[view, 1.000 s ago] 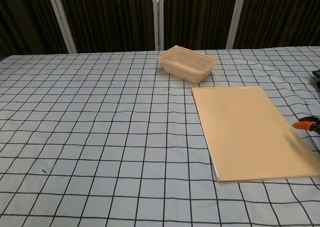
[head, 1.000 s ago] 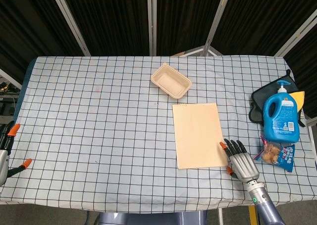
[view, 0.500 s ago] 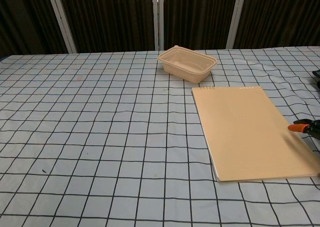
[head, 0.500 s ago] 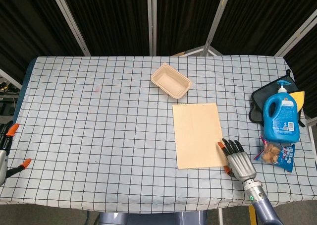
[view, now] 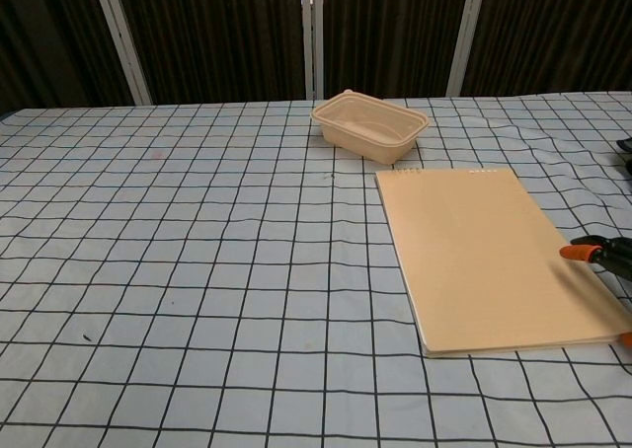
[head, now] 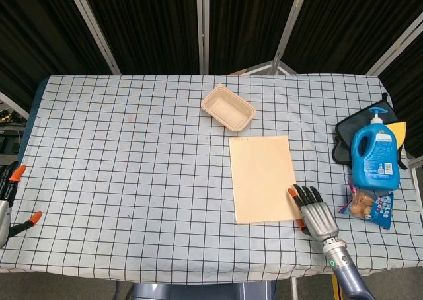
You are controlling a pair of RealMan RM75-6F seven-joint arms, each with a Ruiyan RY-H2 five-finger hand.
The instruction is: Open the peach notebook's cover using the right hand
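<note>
The peach notebook (head: 263,178) lies flat and closed on the checked tablecloth, right of centre; in the chest view the notebook (view: 489,254) fills the right side. My right hand (head: 312,212) is at its near right corner, fingers spread and stretched forward, orange fingertips touching the notebook's right edge. Only those fingertips (view: 575,254) show at the right border of the chest view. My left hand (head: 8,201) hangs off the table's left edge, holding nothing.
A beige food tray (head: 228,107) sits just beyond the notebook. At the right edge stand a blue detergent bottle (head: 375,156) on a black pad (head: 344,136) and a snack packet (head: 370,205).
My right hand has slid left against the notebook's right edge, and the notebook has shifted slightly to the left.
</note>
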